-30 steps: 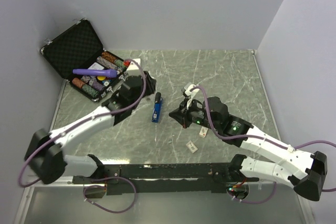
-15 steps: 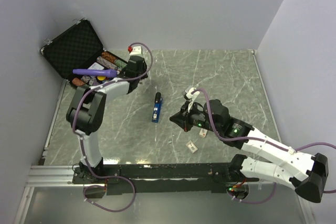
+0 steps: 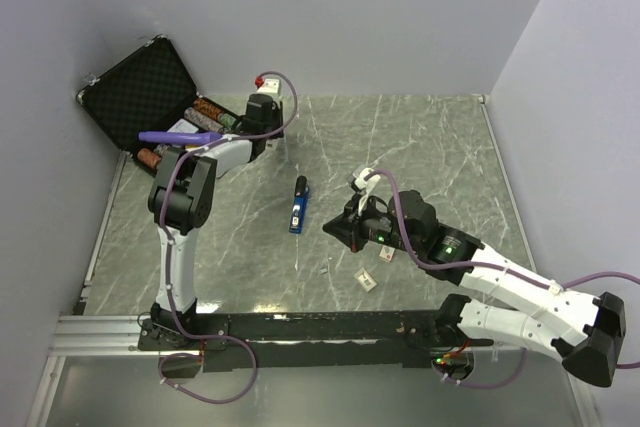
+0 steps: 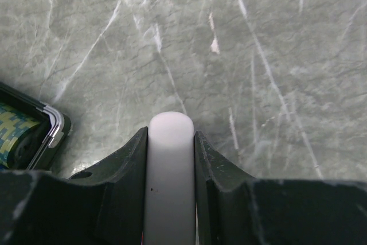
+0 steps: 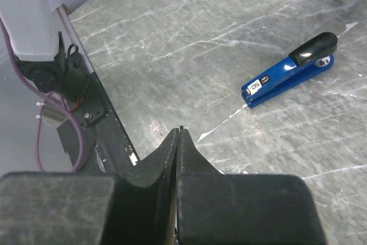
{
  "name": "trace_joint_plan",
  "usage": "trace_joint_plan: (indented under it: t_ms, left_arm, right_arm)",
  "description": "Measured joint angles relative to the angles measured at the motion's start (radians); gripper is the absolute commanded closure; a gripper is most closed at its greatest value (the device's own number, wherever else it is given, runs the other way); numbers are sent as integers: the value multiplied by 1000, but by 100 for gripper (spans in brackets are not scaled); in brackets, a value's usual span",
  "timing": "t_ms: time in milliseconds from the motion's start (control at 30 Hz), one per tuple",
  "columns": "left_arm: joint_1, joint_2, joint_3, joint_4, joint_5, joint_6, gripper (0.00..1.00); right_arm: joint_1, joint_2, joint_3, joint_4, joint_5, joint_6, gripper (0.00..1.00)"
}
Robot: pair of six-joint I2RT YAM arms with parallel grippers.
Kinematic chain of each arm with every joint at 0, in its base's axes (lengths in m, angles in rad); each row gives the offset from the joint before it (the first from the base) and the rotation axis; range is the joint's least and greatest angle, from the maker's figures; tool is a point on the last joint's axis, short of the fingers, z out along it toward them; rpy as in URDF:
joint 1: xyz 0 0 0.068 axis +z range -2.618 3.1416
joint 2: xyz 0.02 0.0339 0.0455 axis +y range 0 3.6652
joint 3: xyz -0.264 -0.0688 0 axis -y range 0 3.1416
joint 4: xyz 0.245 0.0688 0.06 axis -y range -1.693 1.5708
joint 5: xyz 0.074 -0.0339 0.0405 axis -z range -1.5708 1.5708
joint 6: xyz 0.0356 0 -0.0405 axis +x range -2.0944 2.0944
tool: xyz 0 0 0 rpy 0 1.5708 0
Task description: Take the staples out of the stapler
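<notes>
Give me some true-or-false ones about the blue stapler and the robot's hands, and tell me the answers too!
1. The blue stapler lies on the table and no hand touches it. True.
2. The right hand is wide open. False: it is pinched shut, with nothing in it.
3. The left hand grips a white bar. True.
4. The black case is closed. False: its lid is open, and poker chips show inside.
</notes>
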Motion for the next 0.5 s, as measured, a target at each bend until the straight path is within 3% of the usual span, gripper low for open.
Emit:
trace_joint_plan:
  t_ms: [267,367,500]
  left_arm:
    - [26,35,2,-50,23,24,90]
    - [24,36,2,-52,32,29,79]
    - [24,36,2,-54,45,30,64]
  right_arm:
    - [0,-1,-2,4,0,21,100]
    - [0,1,-2,8,0,32,100]
    - [0,18,-2,9,0,42,91]
